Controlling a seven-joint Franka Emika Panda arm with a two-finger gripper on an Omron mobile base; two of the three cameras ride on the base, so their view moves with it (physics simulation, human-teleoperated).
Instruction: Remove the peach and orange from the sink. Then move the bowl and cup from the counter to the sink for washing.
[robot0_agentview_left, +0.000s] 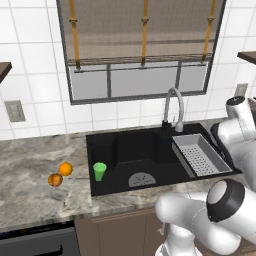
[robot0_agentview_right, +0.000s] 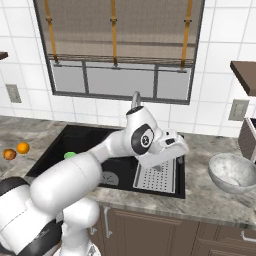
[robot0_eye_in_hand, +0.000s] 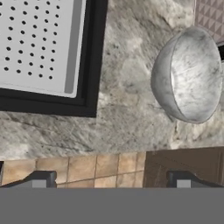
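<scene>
Sink (robot0_agentview_left: 107, 187): cup (robot0_agentview_left: 100, 171) inside | bowl (robot0_agentview_right: 233, 172): empty, on counter (robot0_agentview_right: 210, 200) | tool (robot0_eye_in_hand: 109, 180): jaws apart, empty

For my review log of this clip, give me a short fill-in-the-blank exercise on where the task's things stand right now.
1. The green cup stands inside the ____.
2. The peach and orange lie on the ____, left of the sink.
3. The bowl sits on the counter, ____ of the sink.
4. The pincer has its jaws ____ and holds nothing.

Missing words: sink; counter; right; open
</scene>
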